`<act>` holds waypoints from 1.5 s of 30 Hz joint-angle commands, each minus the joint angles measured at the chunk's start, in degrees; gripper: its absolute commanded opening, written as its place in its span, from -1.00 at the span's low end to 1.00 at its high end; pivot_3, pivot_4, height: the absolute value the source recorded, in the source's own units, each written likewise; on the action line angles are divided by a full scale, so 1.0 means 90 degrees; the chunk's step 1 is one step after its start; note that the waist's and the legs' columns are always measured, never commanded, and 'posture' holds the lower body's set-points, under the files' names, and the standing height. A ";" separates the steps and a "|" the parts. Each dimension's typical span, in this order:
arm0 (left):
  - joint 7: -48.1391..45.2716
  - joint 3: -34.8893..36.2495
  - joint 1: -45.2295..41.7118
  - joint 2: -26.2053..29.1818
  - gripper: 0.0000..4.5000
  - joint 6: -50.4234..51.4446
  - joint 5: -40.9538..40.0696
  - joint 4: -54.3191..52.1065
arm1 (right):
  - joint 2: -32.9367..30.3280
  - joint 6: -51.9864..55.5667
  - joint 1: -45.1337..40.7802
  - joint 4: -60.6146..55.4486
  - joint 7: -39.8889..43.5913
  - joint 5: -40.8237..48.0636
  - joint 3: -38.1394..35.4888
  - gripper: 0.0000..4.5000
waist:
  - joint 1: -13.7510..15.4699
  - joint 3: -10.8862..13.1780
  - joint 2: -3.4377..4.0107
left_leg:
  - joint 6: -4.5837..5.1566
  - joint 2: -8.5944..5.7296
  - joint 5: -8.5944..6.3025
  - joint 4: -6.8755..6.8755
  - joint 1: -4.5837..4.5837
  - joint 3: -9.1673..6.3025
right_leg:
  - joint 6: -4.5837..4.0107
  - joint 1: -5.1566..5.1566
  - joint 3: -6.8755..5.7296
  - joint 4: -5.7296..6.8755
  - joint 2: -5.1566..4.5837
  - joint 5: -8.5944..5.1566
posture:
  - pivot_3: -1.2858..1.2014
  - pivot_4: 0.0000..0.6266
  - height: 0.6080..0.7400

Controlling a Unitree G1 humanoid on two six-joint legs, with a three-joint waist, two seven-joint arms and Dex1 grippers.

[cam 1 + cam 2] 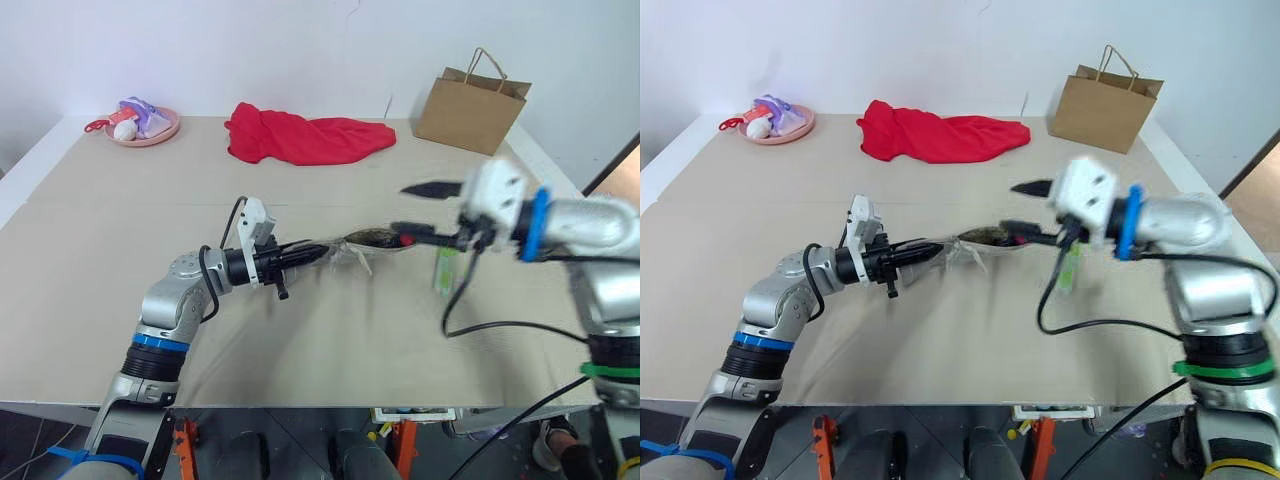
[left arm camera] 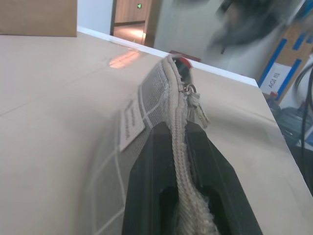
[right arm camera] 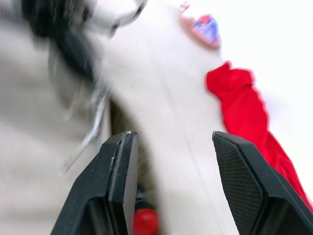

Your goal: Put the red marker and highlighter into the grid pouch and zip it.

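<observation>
Left eye view: the grid pouch is held up at mid-frame, its end pinched in the closed left gripper, seemingly so that the mouth stays raised for loading. The red marker is seen poking from the far end of the mouth. The right gripper hangs just right of it, jaws apart and empty. The highlighter lies below it on the table, not yet loaded. A red cloth, paper bag and pink plate sit well apart along the top; nothing is seen blocking the way.
</observation>
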 commanded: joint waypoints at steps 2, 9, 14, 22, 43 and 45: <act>0.0077 0.0129 -0.0092 -0.0013 -1.00 -0.0034 -0.0129 -0.0188 | 0.0052 0.0911 0.0282 0.0261 -0.0735 0.0355 -0.0710 0.19 | -0.0012 0.0000 0.0000 | 0.0000 -0.0004 0.0000 0.0001 0.0002 0.0003 | -0.0001 -0.0002 0.0005 0.0001 0.0001 0.0000 | 0.03 -0.52 1.00; 0.0172 0.0168 -0.0104 -0.0020 -1.00 0.0039 -0.0172 -0.0158 | 0.0569 0.2090 0.0898 0.0681 -0.2438 -0.0150 -0.0581 0.19 | -0.0013 -0.0001 0.0002 | 0.0000 -0.0004 0.0001 0.0005 0.0002 0.0008 | 0.0001 -0.0006 0.0015 0.0006 0.0003 0.0000 | 0.03 -0.52 1.00; 0.0189 0.0137 -0.0159 -0.0002 -1.00 0.0021 -0.0167 -0.0098 | 0.0917 0.2772 0.1080 0.0469 -0.3009 -0.0208 -0.0340 0.19 | -0.0019 -0.0001 0.0003 | 0.0000 -0.0007 0.0000 -0.0008 0.0001 0.0008 | 0.0005 -0.0015 0.0023 0.0006 0.0003 -0.0005 | 0.03 -0.52 1.00; 0.0255 0.0079 -0.0086 -0.0027 -1.00 -0.0012 -0.0158 -0.0179 | 0.2036 0.3947 0.1105 0.0750 -0.4579 -0.0280 -0.0718 0.19 | -0.0016 -0.0003 0.0001 | 0.0000 -0.0007 0.0000 -0.0006 0.0001 0.0008 | 0.0007 -0.0013 0.0020 0.0006 0.0004 -0.0006 | 0.03 -0.52 1.00; 0.0324 0.0002 0.0027 -0.0138 -1.00 -0.0087 -0.0135 -0.0202 | 0.3009 0.4376 0.1659 -0.0048 -0.5721 -0.0334 -0.0974 0.99 | -0.0033 -0.0011 -0.0004 | 0.0000 -0.0005 0.0001 -0.0014 0.0002 0.0007 | 0.0017 -0.0011 0.0015 0.0002 0.0006 -0.0014 | 0.03 -0.52 1.00; 0.0313 0.0004 0.0030 -0.0136 -1.00 -0.0099 -0.0133 -0.0195 | 0.3014 0.4328 0.1696 -0.0019 -0.5711 -0.0359 -0.0964 0.88 | -0.0033 -0.0011 -0.0004 | 0.0000 -0.0005 0.0001 -0.0015 0.0003 0.0007 | 0.0018 -0.0010 0.0015 0.0002 0.0007 -0.0014 | 0.03 -0.52 1.00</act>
